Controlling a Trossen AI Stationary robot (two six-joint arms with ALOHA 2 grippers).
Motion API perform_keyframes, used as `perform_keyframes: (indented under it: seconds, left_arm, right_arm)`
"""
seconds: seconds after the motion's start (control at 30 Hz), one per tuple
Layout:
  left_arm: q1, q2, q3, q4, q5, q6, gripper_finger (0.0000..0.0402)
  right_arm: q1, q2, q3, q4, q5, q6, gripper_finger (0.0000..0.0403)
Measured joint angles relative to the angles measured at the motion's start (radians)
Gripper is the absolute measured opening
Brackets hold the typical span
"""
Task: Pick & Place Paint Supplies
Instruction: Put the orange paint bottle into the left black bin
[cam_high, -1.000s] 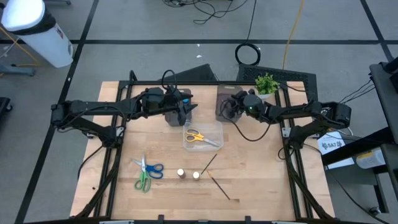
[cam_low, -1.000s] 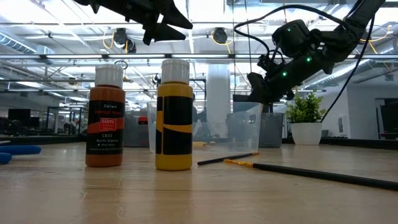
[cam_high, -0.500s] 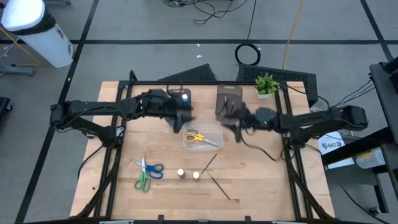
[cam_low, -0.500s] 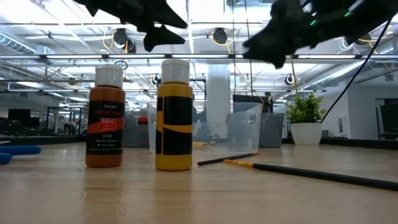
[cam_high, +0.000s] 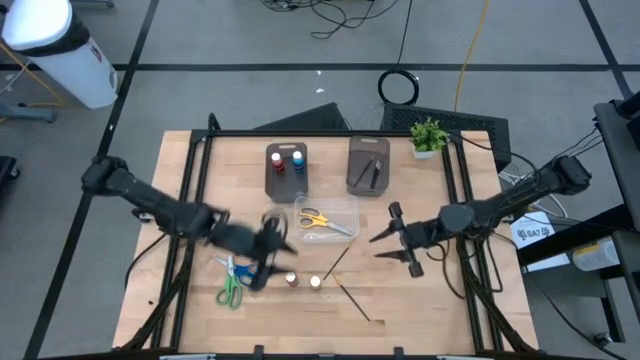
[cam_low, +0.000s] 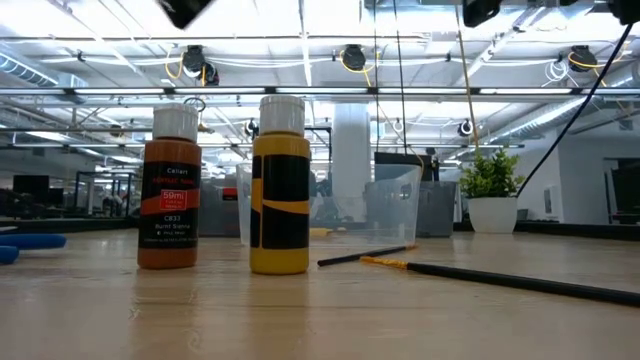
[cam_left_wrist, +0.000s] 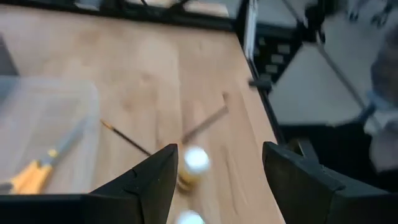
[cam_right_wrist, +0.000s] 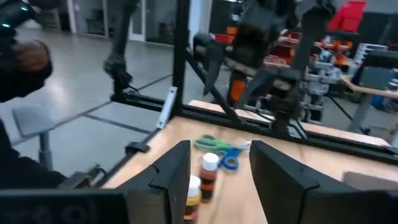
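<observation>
Two pale-capped paint bottles, brown (cam_low: 170, 190) and yellow (cam_low: 282, 185), stand on the table's near middle (cam_high: 291, 279) (cam_high: 315, 282). Two thin brushes (cam_high: 335, 265) (cam_high: 355, 300) lie beside them. Green and blue scissors (cam_high: 235, 275) lie to their left. Yellow scissors (cam_high: 318, 220) lie in the clear box. My left gripper (cam_high: 270, 248) is open and hovers over the table just beyond the scissors and bottles; its wrist view shows a bottle (cam_left_wrist: 196, 160) ahead between the fingers. My right gripper (cam_high: 380, 245) is open and held over the table right of the brushes, facing the bottles (cam_right_wrist: 210, 171).
A dark tray (cam_high: 272, 185) at the far side holds red- and blue-capped bottles, and a second tray (cam_high: 352, 180) holds brushes. The clear box (cam_high: 345, 205) sits mid-table. A potted plant (cam_high: 428, 135) stands at the far right corner. Bare wood lies at the table's near right.
Both arms have swung quickly away from the far trays toward the near edge. The left gripper went from the left tray to above the scissors and bottles. The right gripper went from the right tray to the table's right middle. Nothing on the table has moved.
</observation>
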Motion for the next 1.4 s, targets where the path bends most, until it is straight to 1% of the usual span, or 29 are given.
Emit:
perform_keyframes:
  seconds: [0.1, 0.23, 0.37, 0.5, 0.57, 0.7, 0.8, 0.9, 1.0, 1.17, 1.27, 1.4]
  left_arm:
    - [-0.112, 0.032, 0.0, -0.006, -0.107, -0.019, 0.0244]
    - [-0.199, 0.084, 0.0, -0.003, -0.218, -0.023, 0.0244]
    - [-0.223, 0.146, 0.0, -0.016, -0.256, 0.002, 0.0244]
    - [-0.209, 0.208, 0.0, -0.019, -0.273, 0.019, 0.0243]
    - [-0.19, 0.231, 0.0, 0.032, -0.27, 0.037, 0.0244]
    - [-0.141, 0.261, 0.0, 0.19, -0.204, 0.128, 0.0243]
    - [-0.101, 0.271, 0.0, 0.241, -0.152, 0.161, 0.0243]
    - [-0.07, 0.272, 0.0, 0.195, -0.118, 0.154, 0.0243]
    - [-0.057, 0.246, 0.0, 0.083, -0.09, 0.127, 0.0243]
    - [-0.069, 0.211, 0.0, -0.053, -0.079, -0.008, 0.0243]
    - [-0.082, 0.211, 0.0, -0.087, -0.079, -0.023, 0.0243]
    - [-0.086, 0.253, 0.001, -0.093, -0.087, -0.021, 0.0243]
  right_arm:
    - [0.026, -0.008, 0.0, 0.032, 0.0, -0.011, 0.015]
    - [0.046, -0.011, 0.0, 0.098, -0.001, -0.036, 0.015]
    - [0.054, -0.011, 0.0, 0.14, -0.002, -0.071, 0.0147]
    - [0.054, -0.011, 0.0, 0.138, -0.001, -0.095, 0.0145]
    - [0.054, -0.011, 0.0, 0.14, 0.002, -0.109, 0.0146]
    - [0.054, -0.011, 0.0, 0.139, 0.002, -0.12, 0.0143]
    - [0.054, -0.011, 0.0, 0.135, 0.002, -0.139, 0.0142]
    - [0.054, -0.008, 0.0, 0.133, 0.002, -0.142, 0.0143]
    - [0.054, 0.015, 0.002, 0.132, 0.002, -0.141, 0.0143]
    - [0.049, 0.044, 0.002, 0.135, 0.005, -0.143, 0.0143]
    - [0.046, 0.046, 0.002, 0.134, 0.004, -0.143, 0.0142]
    - [0.046, 0.046, 0.002, 0.148, 0.02, -0.143, 0.0142]
